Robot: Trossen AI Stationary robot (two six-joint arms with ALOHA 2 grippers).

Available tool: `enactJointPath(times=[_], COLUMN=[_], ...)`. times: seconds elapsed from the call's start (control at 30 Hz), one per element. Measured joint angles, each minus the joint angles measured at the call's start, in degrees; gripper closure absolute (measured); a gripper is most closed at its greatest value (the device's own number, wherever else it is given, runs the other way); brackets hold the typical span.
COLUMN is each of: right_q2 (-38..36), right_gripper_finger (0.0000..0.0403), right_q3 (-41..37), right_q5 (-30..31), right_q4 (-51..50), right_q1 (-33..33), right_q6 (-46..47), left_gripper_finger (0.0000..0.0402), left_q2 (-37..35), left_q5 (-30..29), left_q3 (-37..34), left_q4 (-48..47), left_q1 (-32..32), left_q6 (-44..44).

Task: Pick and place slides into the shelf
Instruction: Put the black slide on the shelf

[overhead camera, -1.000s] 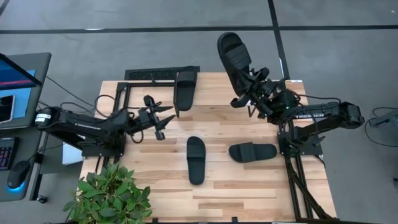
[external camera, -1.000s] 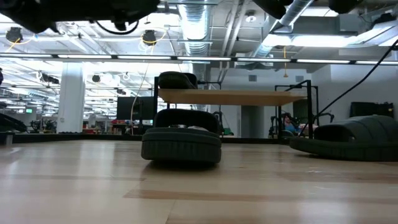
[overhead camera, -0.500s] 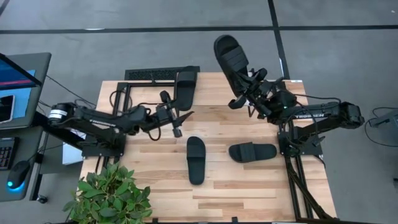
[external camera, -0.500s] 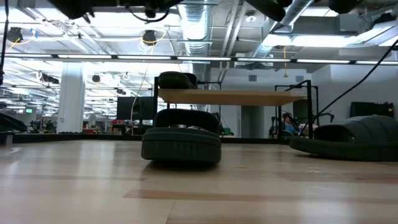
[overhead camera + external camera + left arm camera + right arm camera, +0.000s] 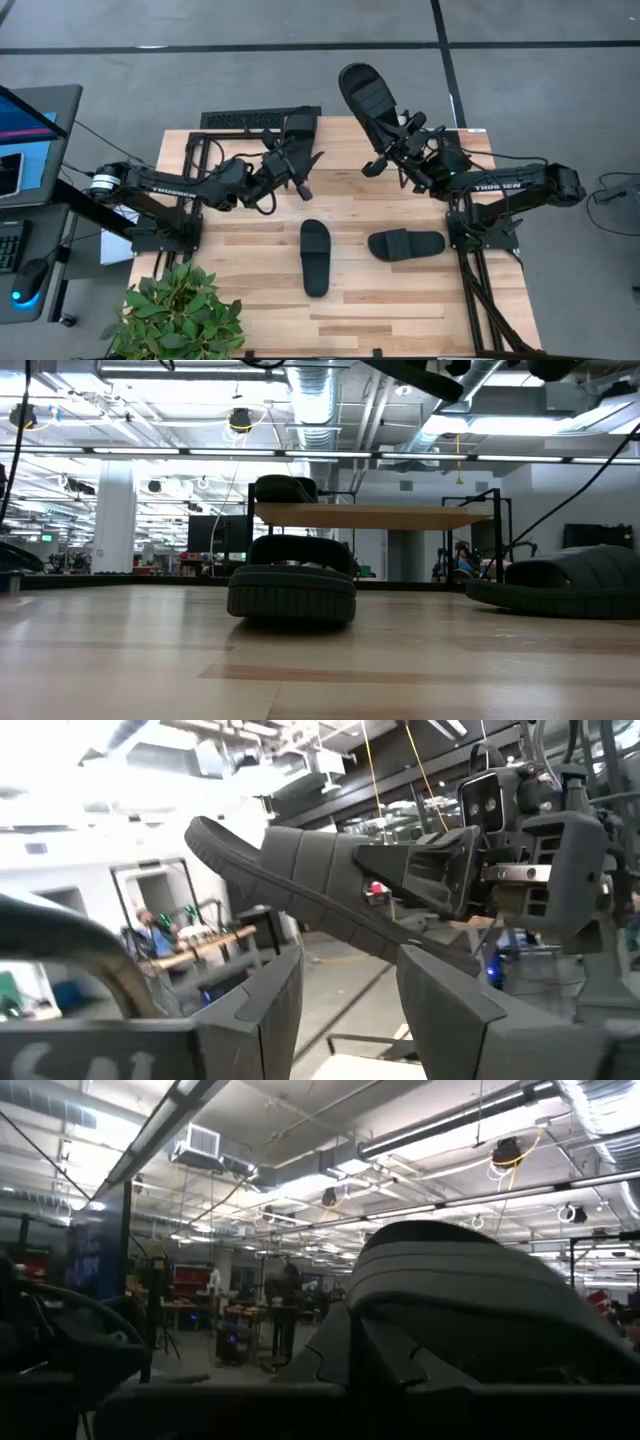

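Observation:
My right gripper (image 5: 392, 152) is shut on a black slide (image 5: 365, 95) held in the air over the table's far edge. The left wrist view shows this slide (image 5: 300, 870) side-on. My left gripper (image 5: 300, 172) is open and hovers just near-side of another slide (image 5: 298, 135), which rests sole-down on the shelf (image 5: 370, 515) at the far left. Two more slides (image 5: 315, 257) (image 5: 405, 243) lie sole-down on the table's middle. In the low view one slide (image 5: 285, 488) sits on the shelf top, and the others (image 5: 292, 588) (image 5: 570, 582) are on the table. My right gripper pinches the slide between its two fingers at the end nearest the arm (image 5: 430, 885). It comes at the slide from the table's right. The slide is lifted clear and tilted, with its free end (image 5: 352, 75) pointing up and toward the far left.
A potted plant (image 5: 180, 315) stands at the near left corner. A black rack frame (image 5: 255, 118) runs along the far left edge. A desk with a monitor (image 5: 25, 120) is off the table's left. Bare tabletop (image 5: 420, 310) lies near and to the right.
My left gripper has travelled toward the table's right and far edge, from mid-left of the table up to the slide on the shelf, staying open. My right gripper has carried its slide a little toward the left.

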Motion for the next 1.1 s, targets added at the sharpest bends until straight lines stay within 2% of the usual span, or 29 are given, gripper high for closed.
enactJointPath(times=[0.17, 0.27, 0.5, 0.7, 0.83, 0.97, 1.1], right_q2=[0.0, 0.0, 0.0, 0.0, 0.0, 0.0, 0.0], right_gripper_finger=[0.0403, 0.0403, 0.0403, 0.0403, 0.0403, 0.0403, 0.0403], right_q3=[0.0, 0.0, 0.0, 0.0, 0.0, 0.0, 0.0], right_q5=[-0.2, -0.4, -0.4, -2.4, -3.3, -4.5, -6.5], right_q4=[4.5, 7.2, 8.9, 9.1, 9.3, 10.4, 12.1], right_q1=[-0.1, -0.1, -0.1, -0.1, -0.1, -0.1, -0.1], right_q6=[0.3, 0.5, 1.6, 3.0, 3.1, 3.1, 4.0], left_gripper_finger=[0.0248, 0.0248, 0.0249, 0.0249, 0.0249, 0.0249, 0.0249], left_q2=[0.3, 2.4, 10.5, 17.9, 20.7, 22.3, 22.4], left_q5=[5.9, 5.7, 2.8, 2.8, 3.5, 6.4, 7.0], left_q3=[0.6, 0.6, 0.6, 0.6, 0.6, 1.2, 2.4], left_q4=[-5.7, -5.5, 3.4, 17.7, 26.0, 27.5, 27.1], left_q1=[0.0, 0.0, 0.0, 0.0, 0.0, 0.1, 0.1], left_q6=[-3.2, -3.4, -1.9, 1.2, -1.5, -6.3, -6.6])
